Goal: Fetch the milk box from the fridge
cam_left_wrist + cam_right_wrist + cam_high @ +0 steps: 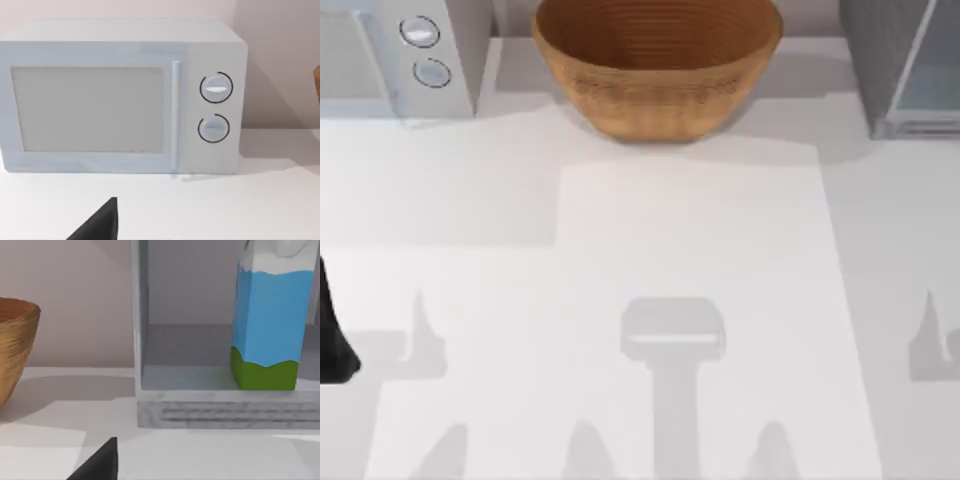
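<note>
1. Milk box (267,325) is what you are after: a small carton with a white gabled top, sky-blue sides and a green band at the base. It stands upright on the floor of the fridge (905,70), close to the front lip.
2. Starting at the table's left edge, your left arm shows as a dark shape near the front. You cannot tell from these views whether its fingers are apart or together. It looks parked.
3. At the far left stands a white microwave (400,55) with two round knobs and its door shut. The left wrist view faces it squarely. It is not your target.
4. In the middle, at the far edge of the white table (690,250), sits a wooden bowl (658,65), much larger than the carton.
5. At the far right is the light grey speckled fridge, its inside open to the right wrist view, with the carton well apart from the bowl.
6. Your right arm faces into the fridge. Of its gripper (97,462) you see one dark tip low in the right wrist view; whether the fingers are open or closed cannot be told.
7. Risks, as a judgement: the carton is tall and narrow, so a push instead of a squeeze could topple it or shove it deeper. The raised front lip and light frame could catch the fingers on the way in.
</note>
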Tool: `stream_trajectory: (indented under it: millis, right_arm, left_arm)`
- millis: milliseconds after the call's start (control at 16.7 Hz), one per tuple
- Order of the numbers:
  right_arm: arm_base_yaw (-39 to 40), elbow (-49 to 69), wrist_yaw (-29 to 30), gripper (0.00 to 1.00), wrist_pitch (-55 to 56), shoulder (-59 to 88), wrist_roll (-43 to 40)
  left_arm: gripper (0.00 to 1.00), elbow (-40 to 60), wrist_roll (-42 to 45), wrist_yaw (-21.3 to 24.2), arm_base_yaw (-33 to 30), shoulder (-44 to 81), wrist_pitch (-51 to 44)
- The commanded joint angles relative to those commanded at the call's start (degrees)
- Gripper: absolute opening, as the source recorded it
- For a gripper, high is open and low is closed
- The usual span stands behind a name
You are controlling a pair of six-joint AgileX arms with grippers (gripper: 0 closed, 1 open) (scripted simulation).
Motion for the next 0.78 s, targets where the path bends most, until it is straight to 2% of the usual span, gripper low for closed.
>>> stream_trajectory:
  millis: [180,360,780]
  right_arm:
    - [-0.22,0.12,-0.24,1.0,0.6,0.59,-0.01]
    - [-2.22,1.13,-2.21,1.0,6.05,5.96,-0.09]
    - [-12.01,4.44,-11.37,1.0,35.7,37.7,0.06]
  left_arm:
    - [1.0,0.0,0.0,0.0,0.0,0.0,0.0]
    - [1.0,0.0,0.0,0.0,0.0,0.0,0.0]
    - [1.0,0.0,0.0,0.0,0.0,0.0,0.0]
